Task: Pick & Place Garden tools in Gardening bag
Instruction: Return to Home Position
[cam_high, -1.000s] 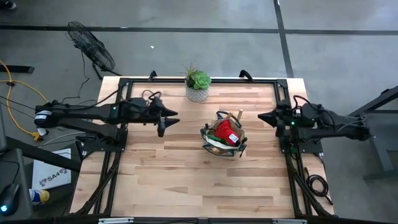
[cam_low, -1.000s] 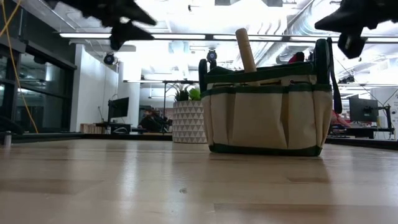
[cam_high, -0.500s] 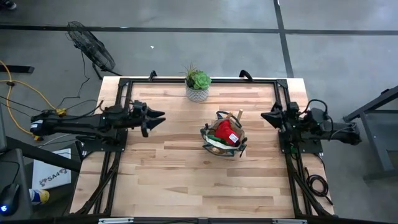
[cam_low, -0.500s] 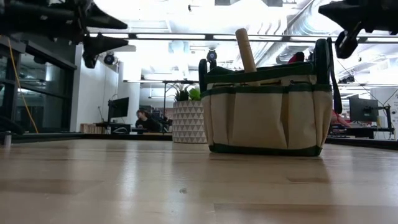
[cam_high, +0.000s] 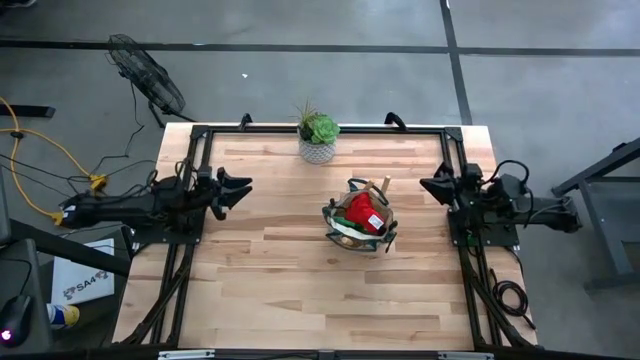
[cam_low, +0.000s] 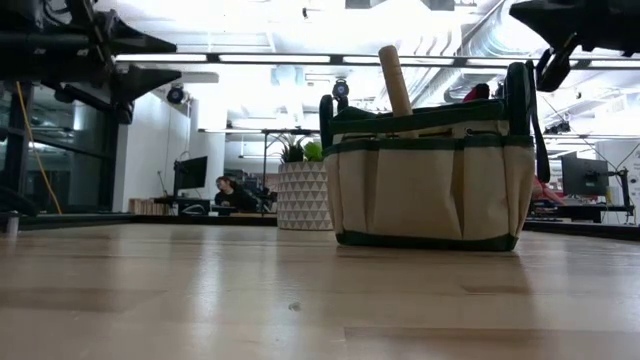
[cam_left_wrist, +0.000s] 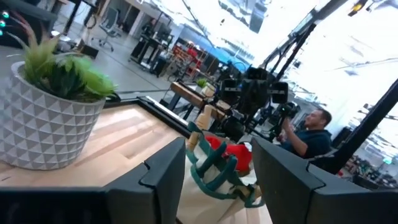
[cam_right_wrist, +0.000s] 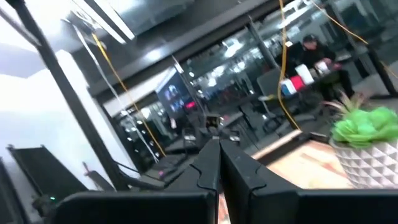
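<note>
We see a pale plank surface edged by a black frame, standing on a grey concrete floor. The gardening bag stands upright a little right of the surface's middle, nearer the right arm than the left. The red glove lies in its open mouth, and a wooden handle pokes up above the dark rim. A white pot with a green succulent stands at the far edge, well apart from the bag. From table height it shows just to one side of the bag.

The left arm is folded low over the left side of the frame. The left jaws hang above the surface's left edge, released, with a clear gap through which the bag and glove show. The right arm is folded at the right side. The right jaws sit over the right edge, clenched on nothing, the two fingers meeting.

Off the surface, a floor fan stands beyond the far left corner, and a yellow cable trails along the floor to the left. The room behind is a bright workshop with strip lights, ceiling ducts, a monitor and a seated person. Another person, in a blue top, stands beyond the right side.
</note>
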